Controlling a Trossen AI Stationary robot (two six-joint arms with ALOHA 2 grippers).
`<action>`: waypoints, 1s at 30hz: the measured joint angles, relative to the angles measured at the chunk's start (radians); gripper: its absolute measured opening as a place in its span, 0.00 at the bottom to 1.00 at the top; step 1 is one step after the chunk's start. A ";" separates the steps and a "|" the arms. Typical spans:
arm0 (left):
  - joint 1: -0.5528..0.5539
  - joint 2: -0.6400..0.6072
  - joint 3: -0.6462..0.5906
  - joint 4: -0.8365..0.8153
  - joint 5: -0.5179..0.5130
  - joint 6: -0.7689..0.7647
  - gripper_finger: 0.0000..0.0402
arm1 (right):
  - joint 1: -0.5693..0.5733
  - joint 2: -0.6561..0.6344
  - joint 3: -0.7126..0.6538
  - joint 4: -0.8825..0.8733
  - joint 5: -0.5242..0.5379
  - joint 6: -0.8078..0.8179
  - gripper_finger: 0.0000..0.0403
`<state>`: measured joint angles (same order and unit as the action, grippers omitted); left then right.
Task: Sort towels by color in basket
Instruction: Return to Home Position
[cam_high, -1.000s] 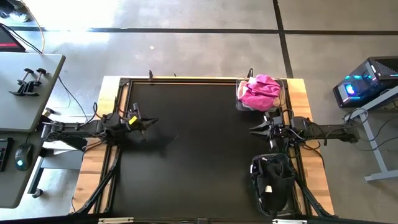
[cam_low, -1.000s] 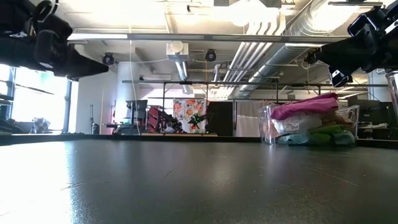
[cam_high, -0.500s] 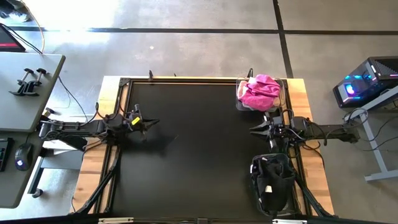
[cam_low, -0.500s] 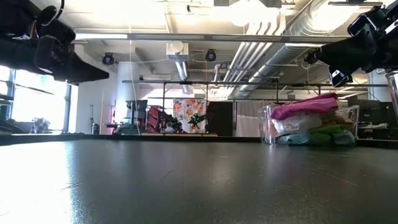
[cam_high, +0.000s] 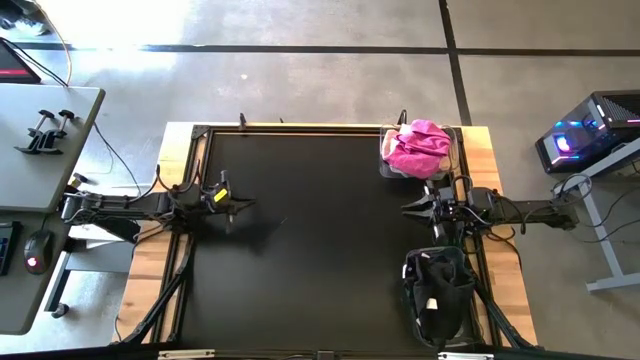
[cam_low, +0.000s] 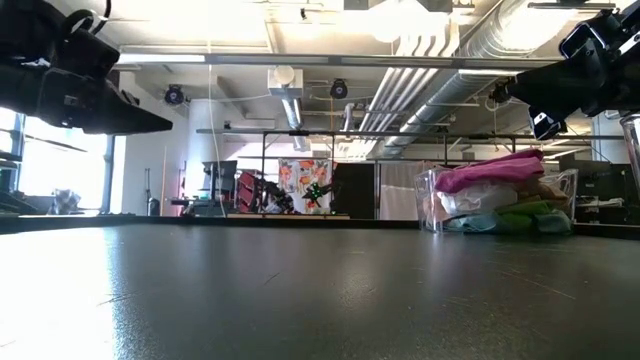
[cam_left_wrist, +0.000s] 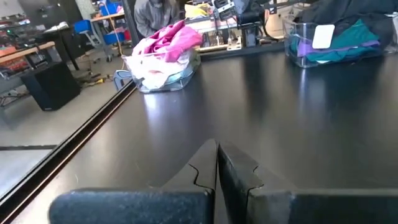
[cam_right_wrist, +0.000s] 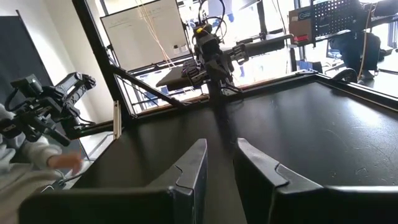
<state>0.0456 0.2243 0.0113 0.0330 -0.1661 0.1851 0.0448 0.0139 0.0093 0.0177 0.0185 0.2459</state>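
Note:
A clear basket (cam_high: 418, 150) stands at the table's far right corner, with a magenta towel (cam_high: 420, 143) on top of cream, pale blue and green ones (cam_low: 500, 215). A second basket (cam_high: 437, 292) at the near right holds black, teal and purple towels (cam_left_wrist: 339, 38). My left gripper (cam_high: 241, 203) hovers shut above the table's left part, far from both baskets. My right gripper (cam_high: 408, 208) hovers between the two baskets and points toward the table's left. Its fingers (cam_right_wrist: 198, 155) stand a narrow gap apart and hold nothing.
The black table top (cam_high: 320, 240) is bare between the two arms. A wooden border and a metal frame (cam_high: 200, 135) run round it. A desk (cam_high: 40, 140) stands left of the table. A person's sleeve and hand (cam_right_wrist: 43, 165) show beyond the table.
My left gripper has moved a little toward the table's right and near edge, staying shut. The right arm and the towels have kept still.

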 joint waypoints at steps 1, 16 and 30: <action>0.000 0.000 0.000 0.000 0.000 0.000 0.01 | 0.000 0.000 0.000 0.000 0.000 0.000 0.18; 0.000 0.000 0.000 0.000 -0.001 0.001 0.01 | -0.004 0.000 0.000 0.000 -0.002 -0.539 0.18; 0.000 0.000 0.000 0.000 -0.001 0.001 0.01 | -0.004 0.000 0.000 -0.001 -0.003 -0.535 0.18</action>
<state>0.0456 0.2241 0.0113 0.0334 -0.1669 0.1864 0.0410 0.0139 0.0093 0.0172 0.0158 -0.2890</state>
